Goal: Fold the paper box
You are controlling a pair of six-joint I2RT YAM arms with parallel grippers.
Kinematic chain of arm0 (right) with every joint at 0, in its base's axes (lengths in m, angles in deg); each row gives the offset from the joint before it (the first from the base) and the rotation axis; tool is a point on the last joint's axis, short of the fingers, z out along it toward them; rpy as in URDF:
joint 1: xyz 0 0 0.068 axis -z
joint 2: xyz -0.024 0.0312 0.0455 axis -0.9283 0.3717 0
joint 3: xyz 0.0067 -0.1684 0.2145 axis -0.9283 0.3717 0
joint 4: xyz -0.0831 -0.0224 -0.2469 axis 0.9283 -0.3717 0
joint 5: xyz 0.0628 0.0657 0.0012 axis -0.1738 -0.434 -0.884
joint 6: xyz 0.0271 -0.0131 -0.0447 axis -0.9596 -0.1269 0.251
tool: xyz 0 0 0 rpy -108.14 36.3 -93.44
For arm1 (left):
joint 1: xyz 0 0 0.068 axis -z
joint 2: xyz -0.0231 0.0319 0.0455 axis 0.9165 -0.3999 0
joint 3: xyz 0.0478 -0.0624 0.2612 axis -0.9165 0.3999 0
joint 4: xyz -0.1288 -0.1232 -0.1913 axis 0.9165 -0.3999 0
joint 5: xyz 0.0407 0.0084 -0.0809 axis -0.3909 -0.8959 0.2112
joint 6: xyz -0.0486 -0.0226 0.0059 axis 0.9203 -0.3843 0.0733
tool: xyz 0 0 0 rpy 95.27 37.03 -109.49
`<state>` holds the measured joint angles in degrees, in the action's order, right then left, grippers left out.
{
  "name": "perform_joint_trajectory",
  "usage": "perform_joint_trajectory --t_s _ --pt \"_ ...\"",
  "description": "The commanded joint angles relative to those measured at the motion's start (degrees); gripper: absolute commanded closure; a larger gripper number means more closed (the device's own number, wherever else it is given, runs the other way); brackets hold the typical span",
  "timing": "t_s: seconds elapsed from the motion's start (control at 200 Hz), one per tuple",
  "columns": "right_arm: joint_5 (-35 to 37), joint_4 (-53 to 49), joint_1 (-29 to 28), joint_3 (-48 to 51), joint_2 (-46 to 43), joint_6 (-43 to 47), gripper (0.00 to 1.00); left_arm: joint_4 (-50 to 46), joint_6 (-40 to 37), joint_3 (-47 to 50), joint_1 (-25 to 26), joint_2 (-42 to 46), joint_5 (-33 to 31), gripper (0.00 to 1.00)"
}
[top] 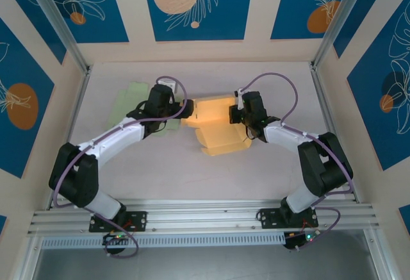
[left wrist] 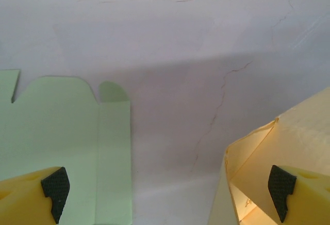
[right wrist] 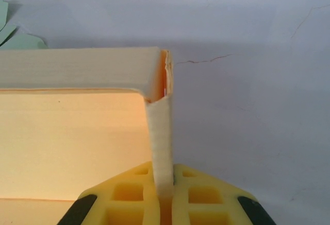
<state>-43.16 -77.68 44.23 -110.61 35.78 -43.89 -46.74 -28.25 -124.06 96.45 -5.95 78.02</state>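
The yellow paper box (top: 214, 123) lies partly folded at the table's middle, its walls raised. My right gripper (top: 234, 115) holds its right end. In the right wrist view that gripper (right wrist: 166, 191) is shut on the box's thin upright side wall (right wrist: 159, 132), with the box's inside (right wrist: 72, 137) to the left. My left gripper (top: 186, 108) sits at the box's left end. In the left wrist view it (left wrist: 167, 199) stands wide open with bare table between its fingers. One fingertip (left wrist: 282, 190) lies against the box's corner (left wrist: 289, 142); the other (left wrist: 54, 190) is over green paper.
A flat green paper cutout (top: 131, 98) lies left of the box, under my left arm, and reaches the left wrist view (left wrist: 67, 142). Its edge peeks in at the right wrist view's top left (right wrist: 20, 40). Enclosure walls and metal posts (top: 61, 24) ring the white table (top: 192, 177).
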Motion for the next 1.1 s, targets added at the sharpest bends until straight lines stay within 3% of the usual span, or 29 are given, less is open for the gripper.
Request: perform_joint_trajectory --t_s 0.0,0.225,0.425,0.675,0.825,0.975,1.095 --pt "-0.89 3.18 -0.91 0.5 -1.96 -1.14 1.0 3.49 2.02 -0.65 -0.55 -2.5 3.08 0.0" --pt "-0.22 3.66 -1.96 0.46 -2.06 -1.99 1.0 6.58 5.18 -3.81 -0.43 -7.89 8.83 0.0" --pt "2.87 4.09 -3.11 1.02 -1.52 -2.41 1.0 10.55 7.59 -1.27 -0.43 -6.8 6.68 0.0" --pt "4.84 5.4 -3.15 1.71 -1.53 -3.45 1.0 9.21 12.14 9.03 -1.89 3.75 3.65 0.0" --pt "4.83 6.21 -3.13 1.8 -1.44 -3.29 1.0 6.39 19.62 18.59 -2.25 13.57 -0.08 0.0" --pt "4.9 6.41 -3.21 1.88 -1.64 -2.9 1.0 12.66 25.69 27.56 -2.08 21.1 5.07 0.01" --pt "5.57 6.82 -3.51 2.38 -2.39 -2.57 1.0 19.68 31.05 30.71 0.31 22.09 7.75 0.06"
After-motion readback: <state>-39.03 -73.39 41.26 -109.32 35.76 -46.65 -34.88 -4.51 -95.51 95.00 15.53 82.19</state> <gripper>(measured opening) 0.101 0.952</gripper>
